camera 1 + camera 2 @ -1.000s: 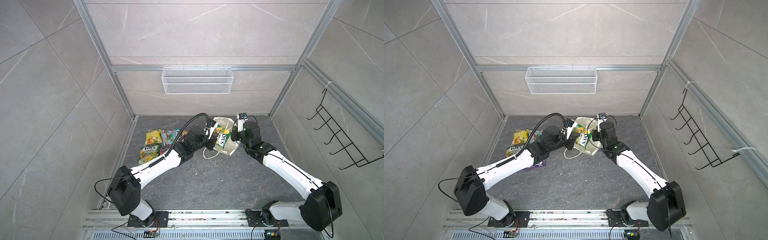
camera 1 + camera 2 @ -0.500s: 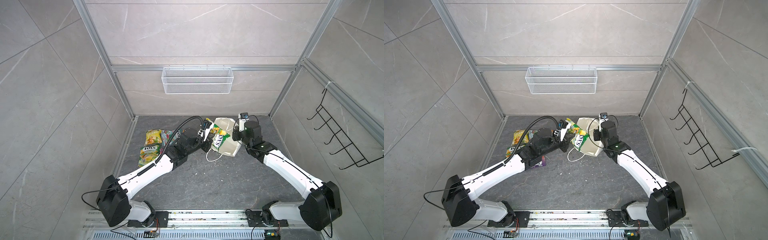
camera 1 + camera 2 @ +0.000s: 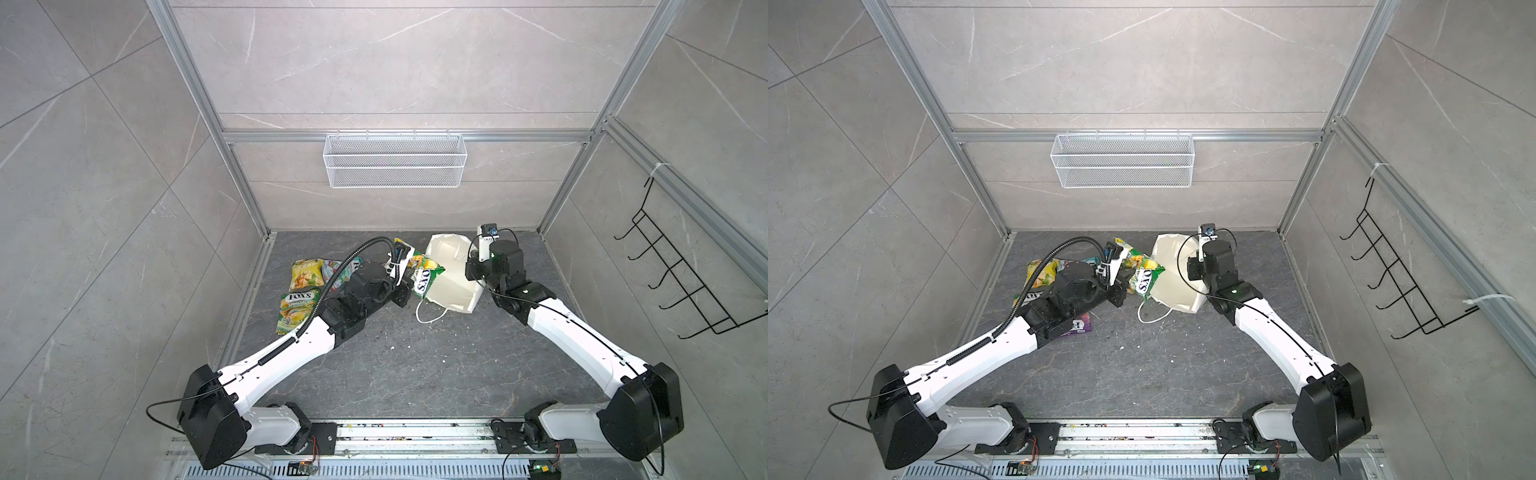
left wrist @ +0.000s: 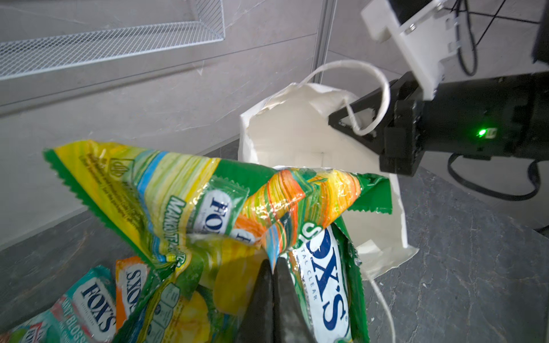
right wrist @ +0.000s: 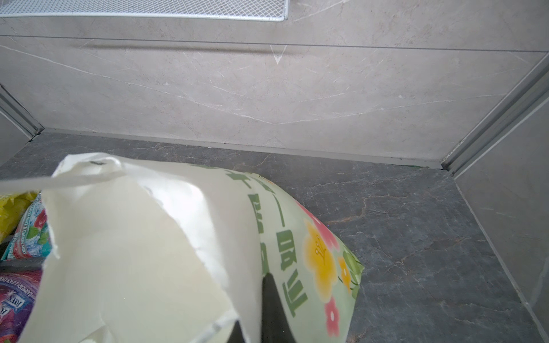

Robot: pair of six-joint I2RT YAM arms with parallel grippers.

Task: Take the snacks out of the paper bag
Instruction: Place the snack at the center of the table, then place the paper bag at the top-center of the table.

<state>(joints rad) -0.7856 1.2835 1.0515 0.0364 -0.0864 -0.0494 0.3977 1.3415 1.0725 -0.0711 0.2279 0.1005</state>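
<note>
The white paper bag (image 3: 453, 276) (image 3: 1177, 276) lies tilted on the floor, mouth toward my left arm. My right gripper (image 3: 471, 270) (image 5: 258, 297) is shut on the bag's wall, one finger inside and one outside. My left gripper (image 3: 405, 286) (image 4: 273, 262) is shut on a fold of a green-yellow snack packet (image 4: 208, 190) (image 3: 424, 278), held up just outside the bag's mouth. The packet's green end (image 4: 326, 282) hangs folded over against the fingers. Yellow (image 3: 306, 273), green-yellow (image 3: 296, 305), teal-red (image 3: 332, 270) and purple (image 3: 1077, 326) snacks lie on the floor at the left.
A white wire mesh basket (image 3: 395, 160) hangs on the back wall. A black hook rack (image 3: 681, 282) sticks out from the right wall. The bag's cord handle (image 3: 428, 316) trails on the dark floor. Metal frame posts close in both back corners.
My left gripper has drawn back leftward from the bag's mouth, pulling the green-yellow packet out with it. The right gripper has kept its hold on the bag.
</note>
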